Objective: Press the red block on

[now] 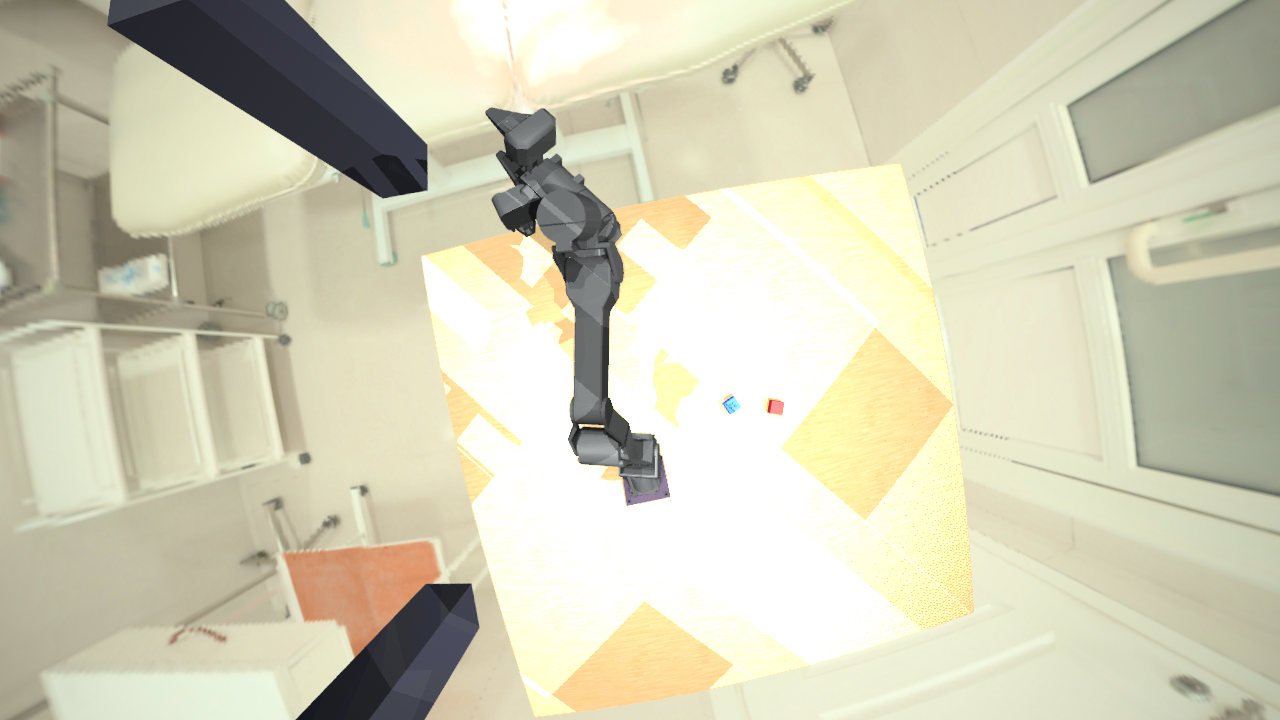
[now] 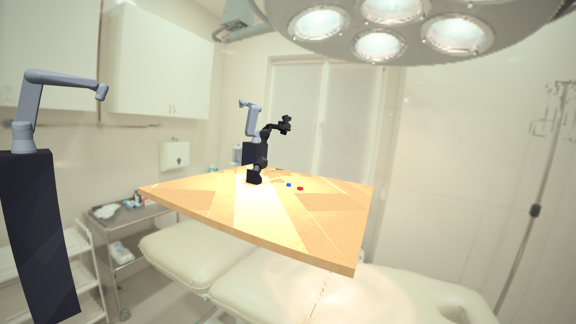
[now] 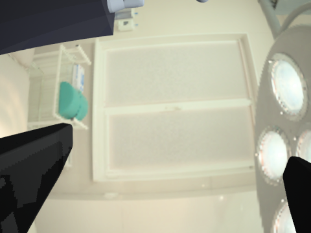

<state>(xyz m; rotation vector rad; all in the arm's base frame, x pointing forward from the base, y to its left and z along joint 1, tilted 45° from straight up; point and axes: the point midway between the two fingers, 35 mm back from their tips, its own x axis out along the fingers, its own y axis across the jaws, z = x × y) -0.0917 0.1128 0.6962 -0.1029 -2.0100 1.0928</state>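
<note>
Your open, unloaded gripper (image 1: 494, 154) (image 3: 183, 153) is raised; red block (image 1: 775, 407) (image 2: 299, 188) and blue block (image 1: 731, 404) (image 2: 288, 185) sit apart on the counter (image 1: 859, 573) (image 2: 257, 217).

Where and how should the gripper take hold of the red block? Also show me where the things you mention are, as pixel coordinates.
Best across two opposite side faces of the red block (image 1: 775, 407) (image 2: 299, 188), coming straight down. It is small and boxy, lying on the table, with a visible gap to the blue block (image 1: 731, 404) (image 2: 288, 185); approaching from above would likely leave its underside free for pressing on.
</note>
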